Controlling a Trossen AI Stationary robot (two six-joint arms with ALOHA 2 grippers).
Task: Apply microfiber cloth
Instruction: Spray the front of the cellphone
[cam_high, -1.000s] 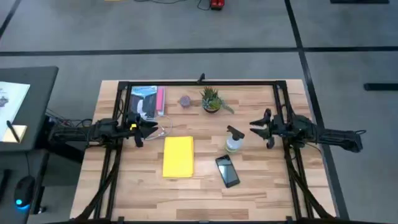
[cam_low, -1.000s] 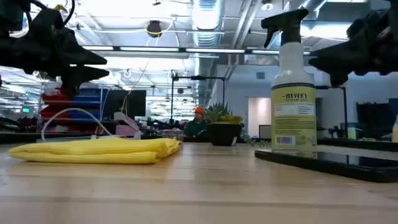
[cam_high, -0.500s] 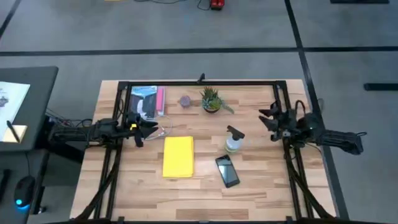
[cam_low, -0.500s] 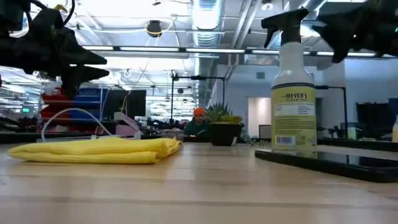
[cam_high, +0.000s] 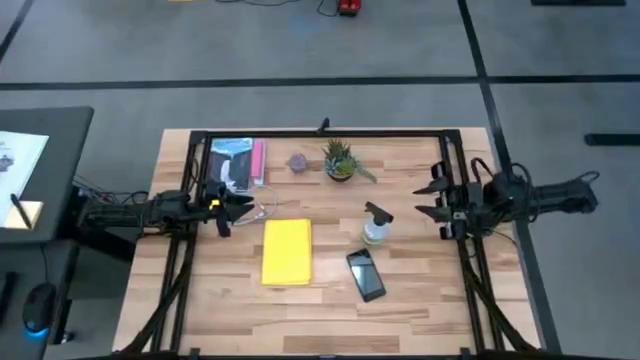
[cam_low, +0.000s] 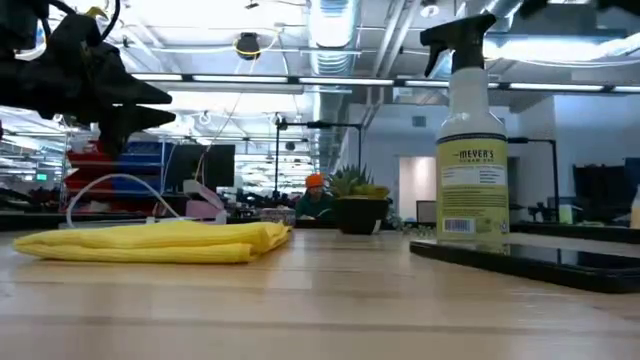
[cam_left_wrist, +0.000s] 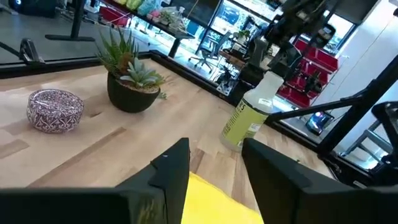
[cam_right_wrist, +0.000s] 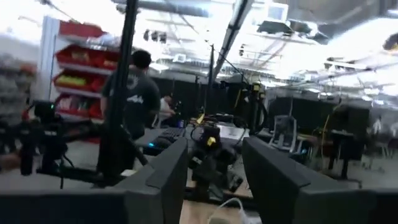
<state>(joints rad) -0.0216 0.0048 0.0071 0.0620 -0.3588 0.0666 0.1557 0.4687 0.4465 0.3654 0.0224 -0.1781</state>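
Observation:
The yellow microfiber cloth (cam_high: 287, 251) lies folded flat on the wooden table, left of centre; it also shows in the low view (cam_low: 150, 242). A black smartphone (cam_high: 366, 274) lies to its right, near a spray bottle (cam_high: 375, 227) that stands upright. My left gripper (cam_high: 240, 207) hovers open just beyond the cloth's far left corner, and the cloth's edge (cam_left_wrist: 217, 200) shows below its fingers. My right gripper (cam_high: 430, 193) hangs open near the table's right edge, right of the bottle and above the table top. Neither gripper touches anything.
A potted succulent (cam_high: 340, 160) and a small patterned bowl (cam_high: 297, 162) stand at the far middle. Packaged items (cam_high: 236, 164) lie at the far left, and a white cable (cam_high: 263, 211) lies by my left gripper. A black frame (cam_high: 320, 132) borders the table.
My right gripper has drawn back a little toward the table's right edge and risen, leaving the low view at its top. It has stayed open. My left gripper and the cloth have not moved.

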